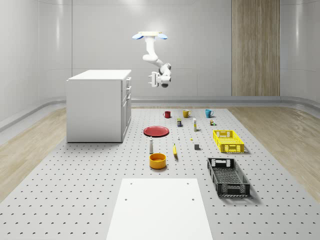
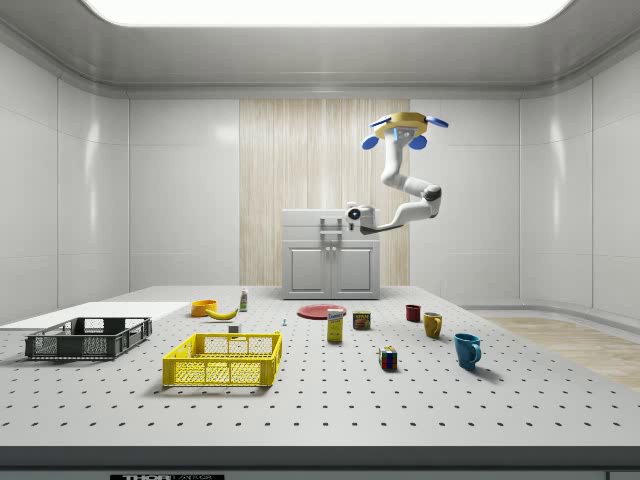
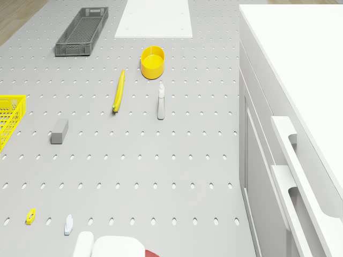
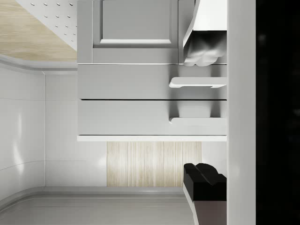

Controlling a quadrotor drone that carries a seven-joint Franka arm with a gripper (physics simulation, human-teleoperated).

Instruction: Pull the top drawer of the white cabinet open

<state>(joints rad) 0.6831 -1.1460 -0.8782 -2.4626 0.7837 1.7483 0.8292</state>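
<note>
the drone (image 1: 150, 35) hovers beside the white cabinet (image 1: 97, 107) on the desk (image 1: 75, 195), arm bent down, gripper (image 1: 153, 79) level with the shut top drawer (image 4: 126, 117), fingers (image 4: 204, 180) apart.

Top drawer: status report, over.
Drone hovering beside white cabinet. Gripper facing drawer fronts, short of contact. Top drawer shut. Approach clear.

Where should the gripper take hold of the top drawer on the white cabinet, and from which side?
Grip the top drawer's handle, a horizontal bar standing off the cabinet front. Come straight at the front, from the whole-scene view's right, one finger above and one below.
</note>
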